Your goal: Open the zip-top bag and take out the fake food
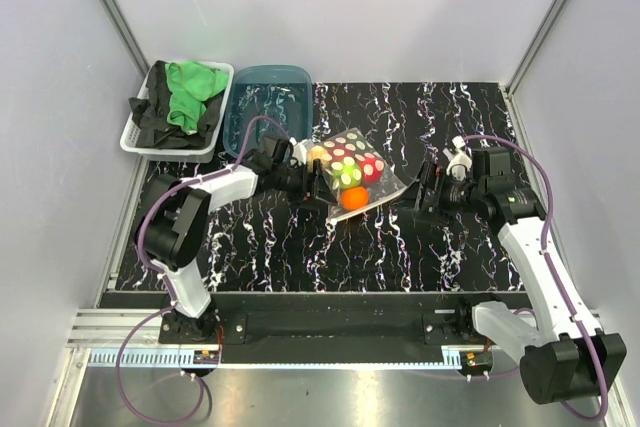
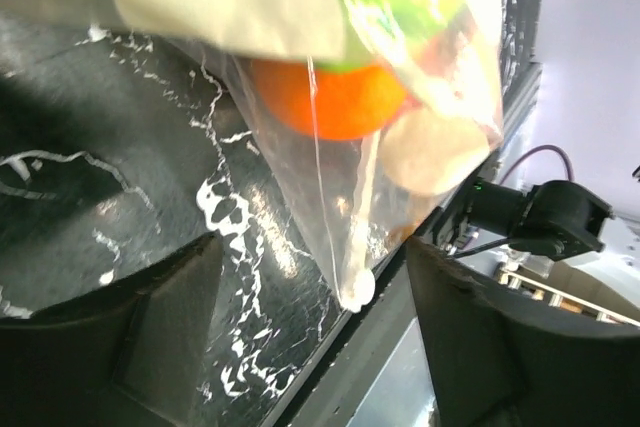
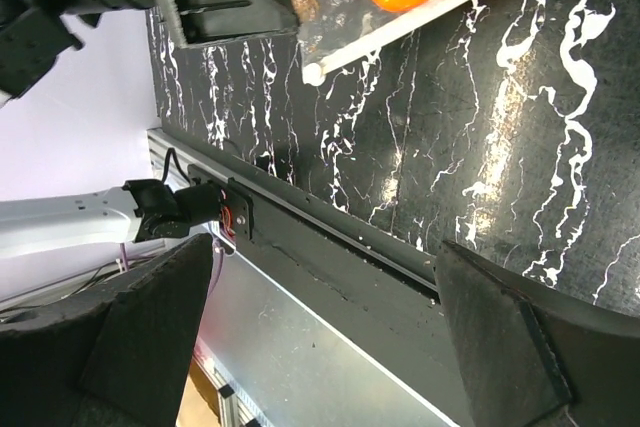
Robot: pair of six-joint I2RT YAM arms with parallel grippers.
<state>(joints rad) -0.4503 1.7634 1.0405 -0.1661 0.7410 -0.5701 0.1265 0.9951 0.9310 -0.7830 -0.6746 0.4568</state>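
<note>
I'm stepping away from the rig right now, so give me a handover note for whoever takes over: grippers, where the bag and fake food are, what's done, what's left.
Left gripper: open, fingers on either side of the zip-top bag's left corner, not clamped on it.
Right gripper: open, empty, just right of the bag and apart from it.
The bag lies on the black marbled table between the arms. The fake food is inside it, with an orange fruit at the near edge.
Done: no fruit out. The zip strip looks shut, but that is hard to tell.
Left: grip the bag, open it, take the fruit out.
</note>
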